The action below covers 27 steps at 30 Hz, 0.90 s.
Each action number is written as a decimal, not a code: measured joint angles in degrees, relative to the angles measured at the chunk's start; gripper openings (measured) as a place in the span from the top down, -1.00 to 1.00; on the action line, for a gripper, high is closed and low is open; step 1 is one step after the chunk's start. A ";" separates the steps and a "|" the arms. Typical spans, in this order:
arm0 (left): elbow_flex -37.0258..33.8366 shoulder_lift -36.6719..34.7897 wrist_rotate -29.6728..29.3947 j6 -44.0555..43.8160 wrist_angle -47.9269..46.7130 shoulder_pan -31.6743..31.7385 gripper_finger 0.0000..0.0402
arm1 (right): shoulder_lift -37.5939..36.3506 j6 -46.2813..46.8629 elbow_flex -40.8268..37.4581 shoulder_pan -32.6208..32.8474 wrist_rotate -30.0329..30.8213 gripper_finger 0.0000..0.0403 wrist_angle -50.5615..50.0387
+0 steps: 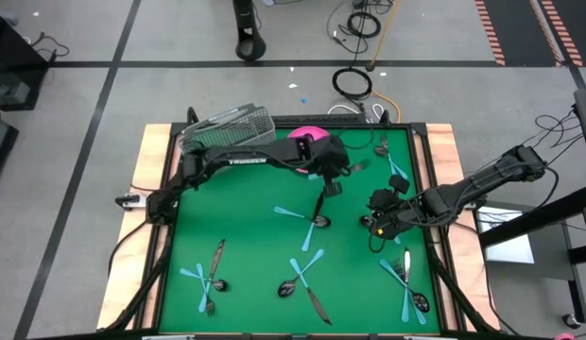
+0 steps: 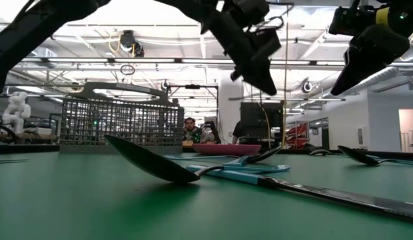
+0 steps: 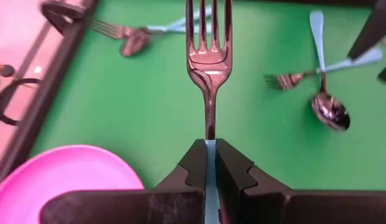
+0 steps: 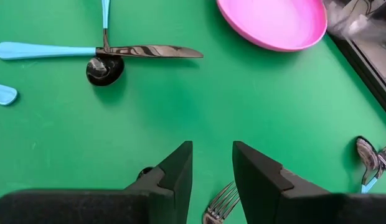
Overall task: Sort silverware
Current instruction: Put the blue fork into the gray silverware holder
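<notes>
The left gripper (image 3: 210, 163) is pinching a blue-handled fork (image 3: 208, 59) by its handle, holding it above the mat (image 1: 246, 246) near the far edge, beside the pink plate (image 1: 307, 134). The right gripper (image 4: 211, 165) is hovering near the right edge, fingers parted, gripping nothing, over another fork (image 4: 219, 205).
</notes>
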 joint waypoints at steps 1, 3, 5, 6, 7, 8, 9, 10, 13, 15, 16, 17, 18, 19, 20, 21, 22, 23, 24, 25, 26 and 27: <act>0.00 -0.54 -0.44 -0.52 0.00 0.15 0.95 | 0.00 0.00 0.00 -0.02 0.00 0.49 -0.02; 0.00 -1.85 -0.69 -0.67 0.07 0.33 0.95 | 0.00 0.00 0.00 0.00 0.00 0.49 0.00; 0.00 -3.24 -1.01 -0.72 0.19 0.49 0.95 | 0.00 0.05 0.00 -0.02 0.00 0.49 0.02; 0.00 -3.82 -1.43 -0.74 0.34 0.52 0.95 | 0.00 0.11 0.00 0.00 0.00 0.49 0.03; 0.01 -4.55 -1.93 -0.76 0.47 0.52 0.95 | 0.00 0.11 0.00 -0.02 0.02 0.49 0.09; 0.00 -5.33 -2.36 -0.74 0.35 0.52 0.95 | 0.00 0.11 0.00 -0.01 0.00 0.49 0.20; 0.00 -6.08 -2.84 -0.76 0.23 0.51 0.95 | 0.00 0.13 0.00 -0.01 0.01 0.49 0.25; 0.00 -6.99 -3.34 -0.78 0.04 0.50 0.95 | 0.00 0.15 0.00 -0.02 0.02 0.49 0.41; -0.62 -10.07 -4.94 -1.62 -0.78 0.28 0.95 | 0.00 0.17 0.00 -0.02 0.03 0.49 0.96; -1.91 -12.59 -5.58 -1.97 -1.31 0.21 0.95 | 0.00 0.16 0.00 -0.02 0.03 0.49 1.45; -2.84 -13.96 -6.26 -2.20 -1.11 0.17 0.95 | 0.00 -0.01 0.00 0.00 0.04 0.49 1.65; -4.18 -15.62 -7.11 -2.26 -1.14 0.15 0.95 | 0.00 -0.36 0.00 -0.02 0.02 0.49 1.81; -5.77 -17.34 -8.36 -2.47 -1.20 0.15 0.95 | 0.00 -0.76 0.00 0.00 0.04 0.49 1.89; -7.41 -19.00 -9.72 -2.96 -0.90 0.15 0.95 | 0.00 -1.06 0.00 0.00 0.12 0.49 2.05; -9.71 -21.00 -10.95 -3.67 0.20 0.19 0.95 | 0.00 -1.11 0.00 0.00 0.40 0.49 2.20; -12.27 -23.02 -12.02 -3.76 1.43 0.19 0.95 | 0.00 -1.15 0.00 -0.01 0.56 0.49 2.25; -14.94 -25.12 -13.06 -4.39 2.93 0.22 0.95 | 0.00 -1.24 0.00 -0.01 0.73 0.49 2.29; -17.74 -27.20 -14.16 -5.09 4.57 0.22 0.95 | 0.00 -1.27 0.00 -0.02 0.86 0.49 2.36; -20.72 -29.29 -14.82 -5.52 6.71 0.22 0.95 | 0.00 -1.28 0.00 0.00 1.10 0.49 2.33; -23.78 -31.44 -15.30 -6.19 8.95 0.19 0.95 | 0.00 -1.28 0.00 -0.01 1.36 0.49 2.34; -26.82 -33.54 -16.21 -6.62 11.13 0.19 0.95 | 0.00 -1.28 0.00 0.00 1.50 0.49 2.34; -30.00 -35.67 -17.16 -6.73 13.63 0.19 0.95 | 0.00 -1.29 0.00 0.00 1.57 0.49 2.32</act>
